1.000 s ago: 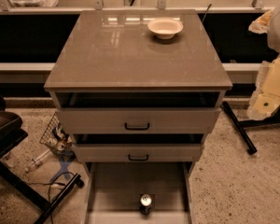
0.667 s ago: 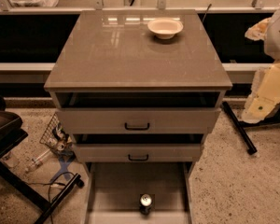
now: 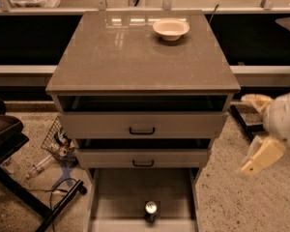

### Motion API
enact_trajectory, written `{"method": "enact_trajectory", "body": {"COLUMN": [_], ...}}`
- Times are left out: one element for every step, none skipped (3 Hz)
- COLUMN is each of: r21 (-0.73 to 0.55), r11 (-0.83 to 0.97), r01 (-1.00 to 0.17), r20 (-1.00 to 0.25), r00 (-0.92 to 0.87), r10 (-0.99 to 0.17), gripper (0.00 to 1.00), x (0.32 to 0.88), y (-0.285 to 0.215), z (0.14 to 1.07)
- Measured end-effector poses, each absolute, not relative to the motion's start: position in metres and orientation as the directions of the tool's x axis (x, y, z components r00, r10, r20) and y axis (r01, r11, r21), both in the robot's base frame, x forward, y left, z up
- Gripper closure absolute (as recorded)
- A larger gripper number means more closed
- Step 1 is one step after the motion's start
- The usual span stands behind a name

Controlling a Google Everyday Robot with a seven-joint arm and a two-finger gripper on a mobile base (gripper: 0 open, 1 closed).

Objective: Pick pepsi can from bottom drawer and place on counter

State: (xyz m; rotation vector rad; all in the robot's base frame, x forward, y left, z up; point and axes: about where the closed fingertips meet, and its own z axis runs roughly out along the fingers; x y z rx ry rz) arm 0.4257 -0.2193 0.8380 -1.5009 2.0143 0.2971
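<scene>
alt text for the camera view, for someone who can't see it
A pepsi can stands upright in the pulled-out bottom drawer of a three-drawer cabinet; the robot's hand hovers off to its right, touching nothing. A cream bowl sits on the counter.

On counter a bowl, in bottom drawer pepsi can, tool at right.

Glossy desk, matt drawer fronts
Desk top smooth and reflective; pepsi can lid shiny metal — gripper, low at the right, matt cream plastic, fingers apart.
</scene>
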Motion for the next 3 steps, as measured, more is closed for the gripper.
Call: {"method": "enact_trajectory", "body": {"r21": [-0.158,-0.151,-0.202], "r11": [0.404,0.439,0.419], "r01": [-0.901,-0.886,-0.885], "r20": [-0.757,-0.881,-0.888], "r00": [-0.153,-0.081,-0.014], "r10": [-0.636,-0.466,-0.459], "gripper": [0.00,0.00,0.00], "x": [0.434,0.426,0.422], "y": [-0.222,-0.234,-0.240], "z": [0.794,0.770,0.756]}}
